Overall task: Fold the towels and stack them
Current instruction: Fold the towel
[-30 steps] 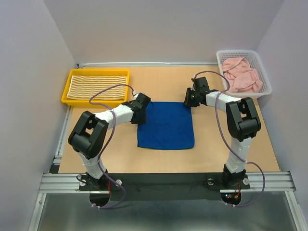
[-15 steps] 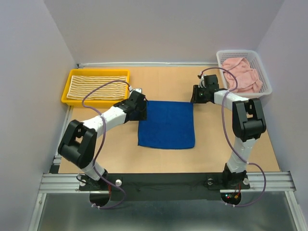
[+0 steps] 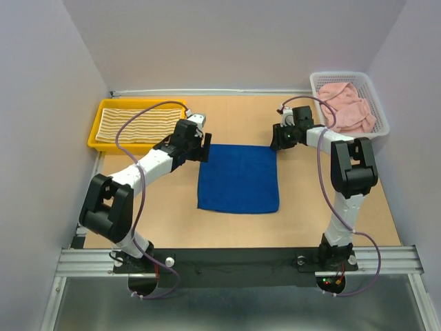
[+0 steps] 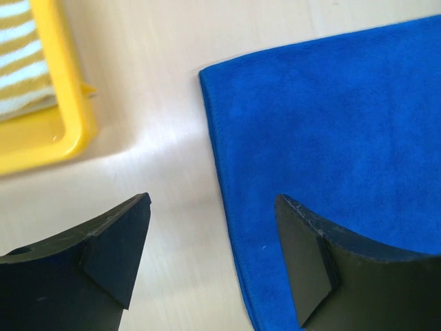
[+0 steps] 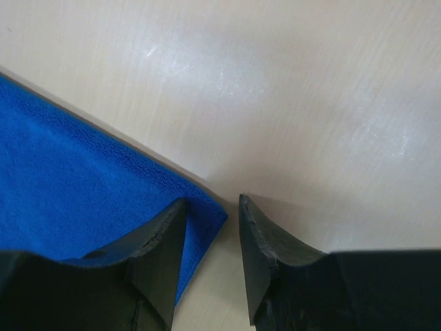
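Slid outward to far corners of blue towel (image 3: 238,178); left tool (image 4: 210,207) spread wide astride its edge; right tool (image 5: 212,203) slightly parted, pinching nothing; seemingly first fold; next calls for pinching both corners.

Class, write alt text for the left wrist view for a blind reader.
The open left gripper straddles an edge of the blue towel, one finger above cloth, one above bare table. A yellow tray corner holding a striped towel shows top left.

Left gripper (image 4: 212,201) spread astride blue towel (image 4: 331,124) edge; yellow tray (image 4: 65,117) nearby
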Controlling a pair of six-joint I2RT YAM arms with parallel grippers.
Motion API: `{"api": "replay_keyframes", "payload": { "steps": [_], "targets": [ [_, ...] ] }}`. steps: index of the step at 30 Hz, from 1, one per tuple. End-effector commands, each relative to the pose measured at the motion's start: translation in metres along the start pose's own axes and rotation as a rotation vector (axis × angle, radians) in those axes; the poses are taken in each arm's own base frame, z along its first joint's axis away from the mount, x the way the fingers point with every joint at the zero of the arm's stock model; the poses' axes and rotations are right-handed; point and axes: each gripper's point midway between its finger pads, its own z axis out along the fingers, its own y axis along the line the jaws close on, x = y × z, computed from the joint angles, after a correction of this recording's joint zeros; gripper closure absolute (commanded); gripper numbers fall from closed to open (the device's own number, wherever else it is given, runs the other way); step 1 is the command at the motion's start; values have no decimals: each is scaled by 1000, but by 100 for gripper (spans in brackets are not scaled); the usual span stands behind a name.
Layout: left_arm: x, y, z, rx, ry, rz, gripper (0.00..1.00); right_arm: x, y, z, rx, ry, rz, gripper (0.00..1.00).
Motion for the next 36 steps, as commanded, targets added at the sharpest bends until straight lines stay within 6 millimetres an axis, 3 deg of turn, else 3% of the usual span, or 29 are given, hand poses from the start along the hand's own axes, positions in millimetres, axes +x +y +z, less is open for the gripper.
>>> {"api": "replay_keyframes", "payload": {
  "steps": [1,11,20,23,30,31,33,36],
  "targets": [
    [-36,-14,3,121,-87,125,14,-6,4,4,-43,9,-51,58],
    [-59,-21,15,252,-129,266,13,21,4,10,-103,133,-89,59],
    [-60,-26,46,327,-75,419,12,50,-1,13,-118,247,-120,64],
    [-51,-27,60,352,-24,454,12,57,-3,14,-123,277,-132,65],
    [-46,-25,87,366,40,461,13,61,-7,14,-130,309,-179,81],
    [-43,-24,89,370,56,457,14,62,-8,15,-129,313,-183,91],
    [-42,-27,96,391,72,466,18,65,-8,14,-137,324,-206,100],
    [-38,-22,103,381,107,459,20,67,-9,13,-139,332,-222,100]
  ]
}}
